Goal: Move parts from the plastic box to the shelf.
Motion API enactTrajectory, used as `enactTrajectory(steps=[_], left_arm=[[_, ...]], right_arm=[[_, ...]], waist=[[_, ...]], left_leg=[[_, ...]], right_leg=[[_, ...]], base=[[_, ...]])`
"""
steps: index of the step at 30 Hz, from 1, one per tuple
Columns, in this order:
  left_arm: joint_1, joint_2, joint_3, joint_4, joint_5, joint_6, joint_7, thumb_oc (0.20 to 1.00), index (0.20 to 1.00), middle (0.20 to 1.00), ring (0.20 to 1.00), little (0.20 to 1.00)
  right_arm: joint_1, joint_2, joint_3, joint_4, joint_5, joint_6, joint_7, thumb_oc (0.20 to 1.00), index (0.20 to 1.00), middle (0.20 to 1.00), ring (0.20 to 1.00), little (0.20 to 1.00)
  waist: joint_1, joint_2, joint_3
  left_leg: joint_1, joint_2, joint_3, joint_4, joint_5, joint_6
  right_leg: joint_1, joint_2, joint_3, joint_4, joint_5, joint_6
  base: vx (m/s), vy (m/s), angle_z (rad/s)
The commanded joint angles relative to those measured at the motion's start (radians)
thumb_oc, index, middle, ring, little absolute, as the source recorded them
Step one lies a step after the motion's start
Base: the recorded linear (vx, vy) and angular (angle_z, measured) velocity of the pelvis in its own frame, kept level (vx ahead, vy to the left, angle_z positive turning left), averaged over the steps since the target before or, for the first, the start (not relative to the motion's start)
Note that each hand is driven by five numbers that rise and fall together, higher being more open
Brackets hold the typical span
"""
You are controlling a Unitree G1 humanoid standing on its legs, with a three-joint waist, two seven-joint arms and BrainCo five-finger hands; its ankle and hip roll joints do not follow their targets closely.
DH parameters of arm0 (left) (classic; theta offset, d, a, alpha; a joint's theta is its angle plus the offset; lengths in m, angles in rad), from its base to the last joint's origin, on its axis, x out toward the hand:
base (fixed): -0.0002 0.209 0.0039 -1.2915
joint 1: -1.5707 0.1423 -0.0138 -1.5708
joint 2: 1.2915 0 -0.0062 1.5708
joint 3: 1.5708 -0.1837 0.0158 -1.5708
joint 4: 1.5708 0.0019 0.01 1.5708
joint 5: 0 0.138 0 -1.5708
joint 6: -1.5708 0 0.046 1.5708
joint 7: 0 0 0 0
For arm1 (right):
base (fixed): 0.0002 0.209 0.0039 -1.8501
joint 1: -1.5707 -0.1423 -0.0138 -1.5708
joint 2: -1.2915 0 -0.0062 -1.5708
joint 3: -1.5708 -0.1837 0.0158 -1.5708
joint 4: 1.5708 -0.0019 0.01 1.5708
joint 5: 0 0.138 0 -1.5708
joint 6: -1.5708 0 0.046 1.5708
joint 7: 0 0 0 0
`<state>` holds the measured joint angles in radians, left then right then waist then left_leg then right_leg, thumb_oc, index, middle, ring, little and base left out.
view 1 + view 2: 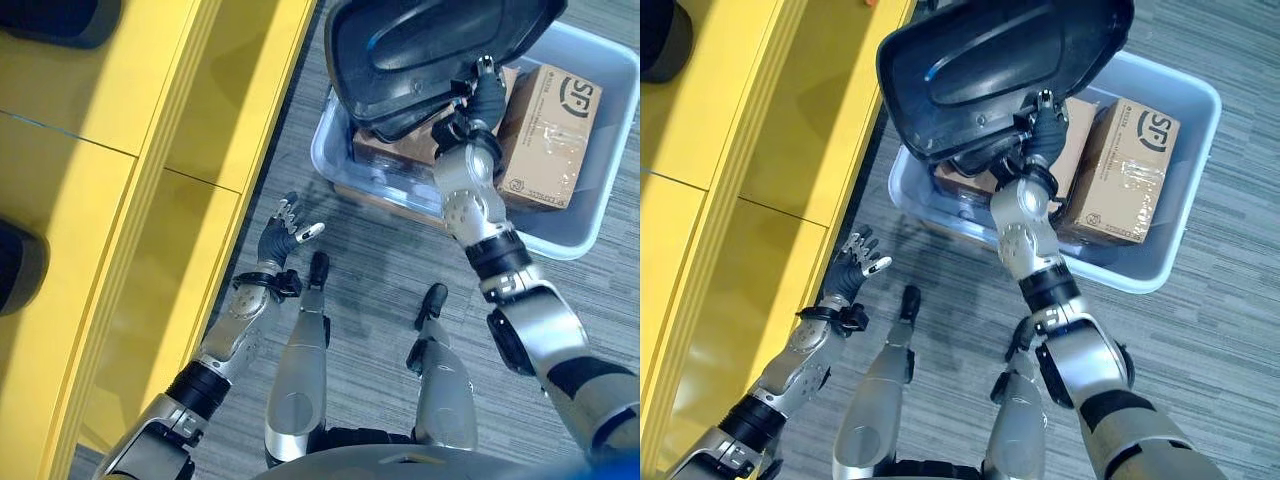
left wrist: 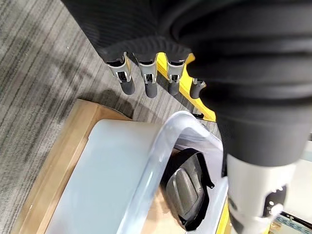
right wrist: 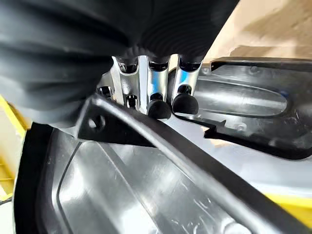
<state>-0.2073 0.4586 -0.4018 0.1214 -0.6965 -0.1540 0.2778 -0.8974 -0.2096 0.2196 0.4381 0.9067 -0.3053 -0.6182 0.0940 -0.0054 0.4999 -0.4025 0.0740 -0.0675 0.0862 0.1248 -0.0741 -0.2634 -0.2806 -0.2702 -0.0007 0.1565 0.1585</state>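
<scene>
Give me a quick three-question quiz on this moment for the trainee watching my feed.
1. True or false: the left hand is holding the black part.
2. Which hand grips the black part: A) left B) right C) both?
3. Fill in: the cardboard box sits inside the ____.

Key:
1. False; it hangs open over the floor, beside the yellow shelf.
2. B; the right hand curls round the part's edge, above the plastic box.
3. plastic box.

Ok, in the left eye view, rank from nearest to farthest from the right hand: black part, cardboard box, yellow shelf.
From the right hand:
1. Black part, gripped by it, raised above the plastic box.
2. Cardboard box, just beside it, inside that box.
3. Yellow shelf, far across on the robot's left.
</scene>
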Motion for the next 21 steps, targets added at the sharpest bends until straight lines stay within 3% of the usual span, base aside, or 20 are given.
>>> enactTrajectory(steps=[1, 7, 14, 16, 17, 21], left_arm=[[0.068, 0.041, 0.027, -0.06, 0.01, -0.018, -0.035, 1.0, 1.0, 1.0, 1.0, 1.0], [0.134, 0.045, 0.069, -0.054, 0.03, 0.003, -0.077, 1.0, 1.0, 1.0, 1.0, 1.0], [0.254, 0.044, 0.14, -0.045, 0.046, 0.027, -0.138, 1.0, 1.0, 1.0, 1.0, 1.0], [0.255, 0.044, 0.14, -0.045, 0.046, 0.027, -0.138, 1.0, 1.0, 1.0, 1.0, 1.0], [0.3, 0.031, 0.164, -0.039, 0.049, 0.035, -0.154, 1.0, 1.0, 1.0, 1.0, 1.0], [0.348, 0.018, 0.195, -0.04, 0.052, 0.043, -0.17, 1.0, 1.0, 1.0, 1.0, 1.0]], right_arm=[[-0.002, -0.028, -0.002, -0.081, -0.034, -0.056, 0.066, 0.2, 0.2, 0.2, 0.2, 0.2], [0.163, -0.043, 0.023, -0.196, -0.045, -0.02, 0.154, 0.2, 0.2, 0.2, 0.2, 0.2], [0.331, -0.032, 0.041, -0.259, -0.041, 0.026, 0.259, 0.2, 0.2, 0.2, 0.2, 0.2], [0.331, -0.032, 0.041, -0.26, -0.041, 0.026, 0.259, 0.2, 0.2, 0.2, 0.2, 0.2], [0.362, -0.017, 0.056, -0.247, -0.041, 0.04, 0.285, 0.2, 0.2, 0.2, 0.2, 0.2], [0.364, -0.015, 0.074, -0.229, -0.042, 0.055, 0.311, 0.2, 0.2, 0.2, 0.2, 0.2]], waist=[[0.006, -0.038, -0.086], [-0.019, -0.048, -0.138], [-0.04, -0.043, -0.219], [-0.04, -0.043, -0.219], [-0.04, -0.035, -0.248], [-0.036, -0.03, -0.275]], left_leg=[[0.07, 0.028, 0.051, -0.022, -0.051, 0.035], [0.156, 0.059, 0.059, -0.061, -0.037, 0.023], [0.288, 0.124, 0.076, -0.12, -0.01, 0.001], [0.29, 0.125, 0.077, -0.122, -0.009, 0.001], [0.333, 0.165, 0.088, -0.142, 0.011, -0.01], [0.376, 0.23, 0.097, -0.161, 0.048, -0.025]], right_leg=[[0.065, -0.024, 0.078, 0.055, -0.028, 0.002], [0.119, -0.003, 0.08, 0.069, -0.062, -0.004], [0.176, 0.061, 0.092, 0.16, -0.161, -0.03], [0.176, 0.062, 0.093, 0.161, -0.162, -0.03], [0.179, 0.094, 0.097, 0.217, -0.208, -0.044], [0.174, 0.15, 0.093, 0.306, -0.277, -0.075]], base=[[0.02, -0.057, -0.17], [0.03, -0.084, -0.04], [0.03, -0.107, -0.08], [0.0, -0.114, -0.17], [-0.01, -0.214, -0.27], [-0.04, -0.212, -0.18]])
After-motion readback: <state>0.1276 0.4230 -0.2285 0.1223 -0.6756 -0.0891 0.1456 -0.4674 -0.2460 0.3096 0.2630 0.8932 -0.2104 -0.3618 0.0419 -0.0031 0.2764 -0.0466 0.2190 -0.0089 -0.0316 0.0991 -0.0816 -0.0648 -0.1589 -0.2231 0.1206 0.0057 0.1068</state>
